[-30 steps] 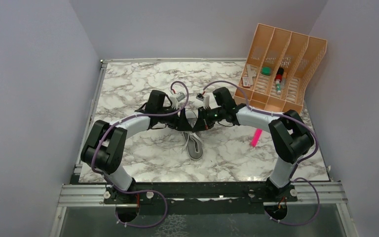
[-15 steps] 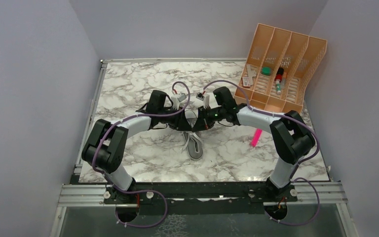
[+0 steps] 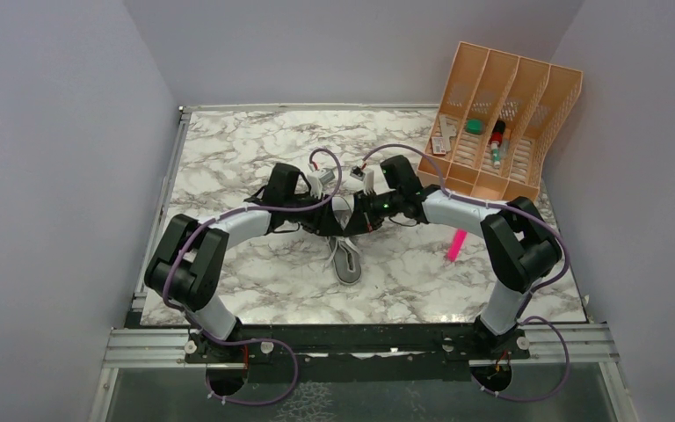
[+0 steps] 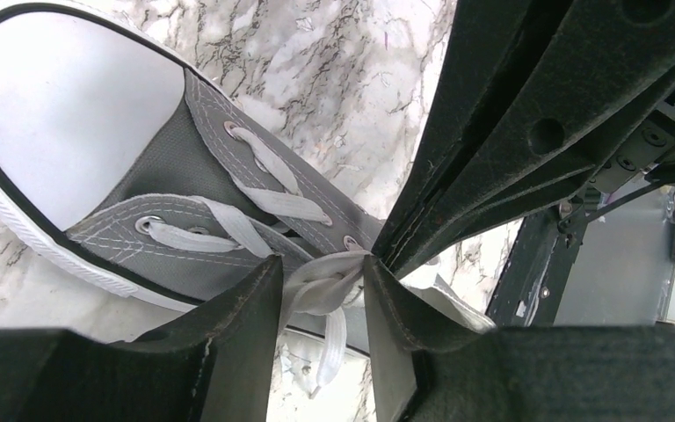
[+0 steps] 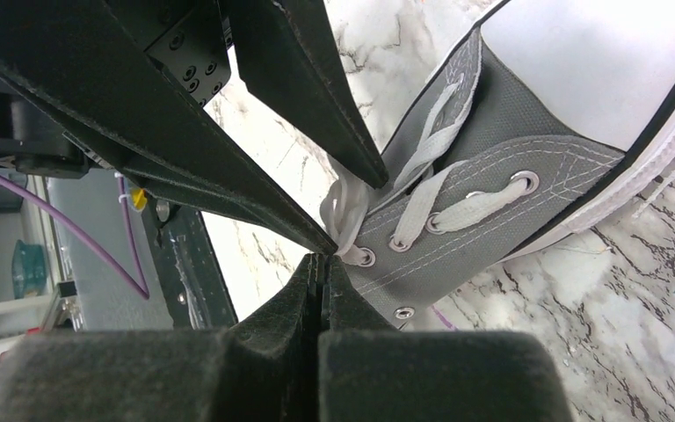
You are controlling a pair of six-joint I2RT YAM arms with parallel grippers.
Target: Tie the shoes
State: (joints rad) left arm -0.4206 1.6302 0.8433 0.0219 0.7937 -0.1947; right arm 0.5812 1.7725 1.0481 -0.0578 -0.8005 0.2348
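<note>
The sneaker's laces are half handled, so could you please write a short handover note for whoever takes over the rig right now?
Left claw: open, astride a bunch of the white laces; no firm pinch shows.
Right claw: shut, tips at the lace beside the upper eyelets; whether it pinches lace is hidden.
Grey sneaker: flat on the marble table, mid-table, toe end under both claws.
Done: laces threaded through the eyelets and gathered between the claws.
Left: no knot or bow shows; tightening and bow are to do.

Marble-patterned table (image 3: 228,149), peach divided organizer (image 3: 565,88) at far right (small items inside), pink object (image 3: 456,245) lying nearby
</note>
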